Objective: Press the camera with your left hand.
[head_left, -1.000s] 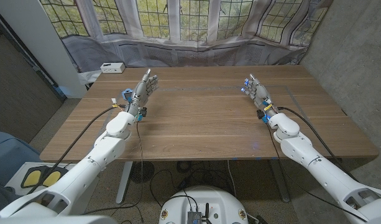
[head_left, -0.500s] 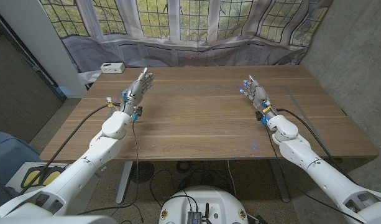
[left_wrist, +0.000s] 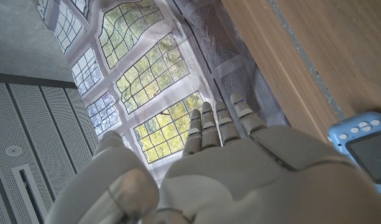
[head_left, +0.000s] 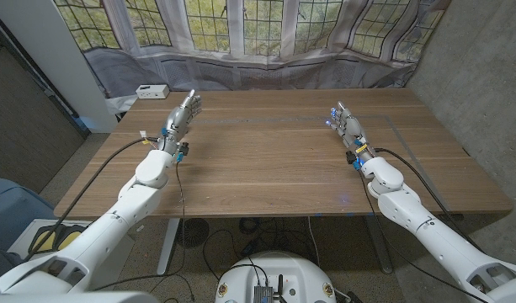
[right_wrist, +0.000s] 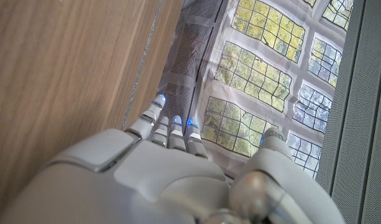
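Over the table (head_left: pixel 274 160), from the head view: left robot hand (head_left: pixel 182 114) near the far left corner, fingers straight, apart and holding nothing, mostly hiding the small blue camera (head_left: pixel 152 91) lying on the table. Right robot hand (head_left: pixel 343 119) likewise empty with fingers extended, well apart on the other side.

Along the left wrist: palm of the left robot hand (left_wrist: pixel 240 174), fingers aimed at the leaded window (left_wrist: pixel 153 93). Camera (left_wrist: pixel 364 146) off to one side on the wood, buttons and grey screen facing up, not yet touched.

Along the right wrist: right robot hand (right_wrist: pixel 153 168) unclenched beside bare wood.

Best done, by judgement, by swinging the palm across until squarely over the camera, then lowering straight down. Calls for a gentle press on the top face, without shoving it toward the nearby table edge.
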Tool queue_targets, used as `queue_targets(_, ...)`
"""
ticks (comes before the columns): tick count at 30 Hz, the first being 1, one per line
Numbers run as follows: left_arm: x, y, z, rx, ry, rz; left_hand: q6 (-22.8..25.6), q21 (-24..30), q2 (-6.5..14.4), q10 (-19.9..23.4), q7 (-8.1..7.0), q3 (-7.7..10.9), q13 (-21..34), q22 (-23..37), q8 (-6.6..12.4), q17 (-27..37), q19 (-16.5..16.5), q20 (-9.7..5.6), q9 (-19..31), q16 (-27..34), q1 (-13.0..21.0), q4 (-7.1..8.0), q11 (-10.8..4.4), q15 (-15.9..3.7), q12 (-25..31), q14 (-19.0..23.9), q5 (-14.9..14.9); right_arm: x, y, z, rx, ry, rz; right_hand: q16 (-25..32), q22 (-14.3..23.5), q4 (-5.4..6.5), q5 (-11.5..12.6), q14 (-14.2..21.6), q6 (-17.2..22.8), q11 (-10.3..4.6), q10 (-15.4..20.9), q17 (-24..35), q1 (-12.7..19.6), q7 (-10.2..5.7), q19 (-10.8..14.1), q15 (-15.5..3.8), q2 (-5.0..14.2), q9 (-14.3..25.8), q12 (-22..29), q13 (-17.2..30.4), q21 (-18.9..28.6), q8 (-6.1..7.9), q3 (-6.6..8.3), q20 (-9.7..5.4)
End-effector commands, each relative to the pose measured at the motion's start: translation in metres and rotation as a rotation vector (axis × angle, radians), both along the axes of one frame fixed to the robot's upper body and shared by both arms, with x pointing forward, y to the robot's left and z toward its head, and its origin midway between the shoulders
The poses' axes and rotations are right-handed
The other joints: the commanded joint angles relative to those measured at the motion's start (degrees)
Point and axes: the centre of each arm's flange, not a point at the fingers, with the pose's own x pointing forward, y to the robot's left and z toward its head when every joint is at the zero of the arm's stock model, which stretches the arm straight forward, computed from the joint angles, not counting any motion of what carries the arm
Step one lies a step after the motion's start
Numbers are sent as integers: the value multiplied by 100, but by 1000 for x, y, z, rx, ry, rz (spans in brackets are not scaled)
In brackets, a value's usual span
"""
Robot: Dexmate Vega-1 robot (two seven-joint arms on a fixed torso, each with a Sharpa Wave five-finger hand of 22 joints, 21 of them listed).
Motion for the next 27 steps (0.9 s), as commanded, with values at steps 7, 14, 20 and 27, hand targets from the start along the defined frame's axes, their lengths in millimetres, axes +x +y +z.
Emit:
queue_targets(7,2,18,8,-7,-71,45,186,-27,-5,173,-33,6,25,13,23,31,62,53,31,13,88,-43,-40,10,41,186,-24,-2,4,-3,13,1,-13,-1,10,-8,29,-10,45,23,24,25,-10,8,-17,19,6,18,-4,28,-58,37,31,47)
queue_targets(14,-6,32,14,30,-95,157,272,-32,-5,254,-35,5,27,14,29,31,113,54,32,3,99,-55,-63,-23,54,225,-28,1,9,-2,10,12,-2,-9,11,-9,31,-18,56,23,27,26,-8,1,-11,24,17,18,-5,30,-65,40,36,52)
queue_targets(20,-7,40,18,55,-96,216,307,-40,-3,284,-45,5,28,14,28,31,127,57,33,1,105,-62,-78,-29,54,260,-31,2,13,-2,5,21,0,-9,12,-10,31,-12,61,22,31,27,-8,-5,-11,31,20,18,-4,31,-71,42,37,63)
queue_targets(27,-3,49,22,77,-97,261,335,-52,2,304,-37,6,29,14,21,31,137,62,33,-7,113,-70,-91,-33,48,282,-33,3,14,-1,1,28,0,-7,13,-10,30,1,63,24,43,29,-11,-6,-1,38,19,18,-1,32,-74,41,36,76)
